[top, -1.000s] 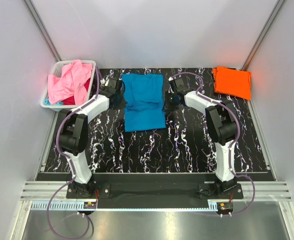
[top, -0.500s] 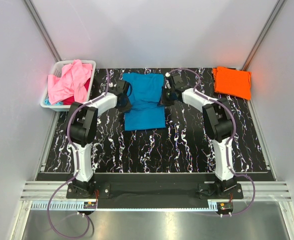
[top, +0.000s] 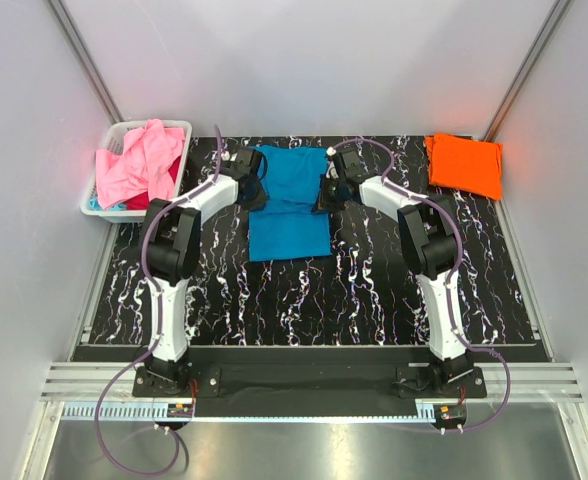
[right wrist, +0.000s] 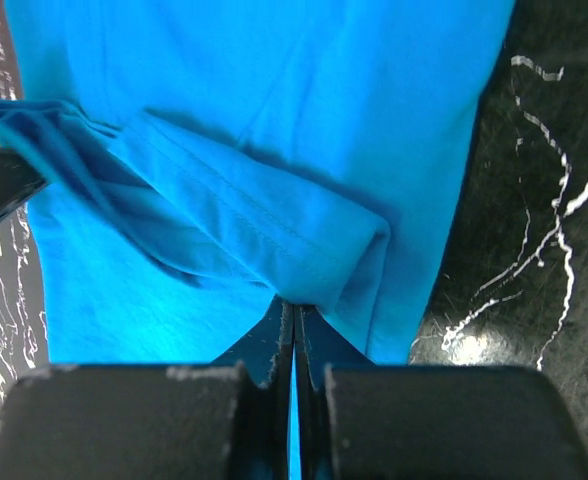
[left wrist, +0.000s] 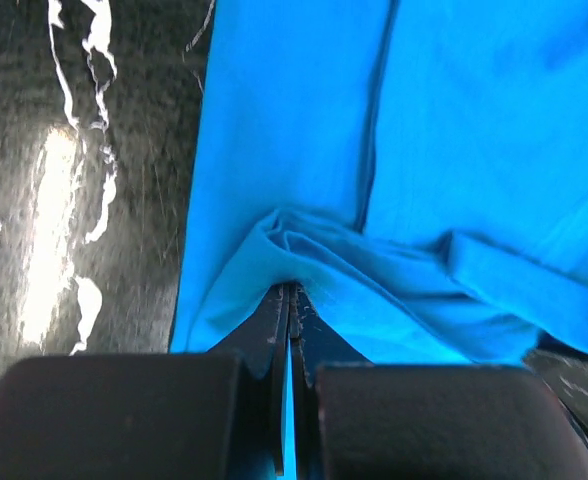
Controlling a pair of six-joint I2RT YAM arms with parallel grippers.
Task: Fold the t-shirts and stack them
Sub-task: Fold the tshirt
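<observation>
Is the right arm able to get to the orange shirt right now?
Probably not yet: the right gripper is shut on the blue shirt. The orange shirt lies uncovered nearby, so the way looks free once it lets go.

I read no text, label, brand or number anywhere — not on the teal-blue t-shirt (top: 289, 205), basket (top: 120, 128) or table (top: 324, 300).

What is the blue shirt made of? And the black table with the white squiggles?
The blue t-shirt looks like soft, matte knit cloth: it wrinkles and shows a stitched hem. The table looks like glossy black marble-look laminate or stone: light glares off it.
</observation>
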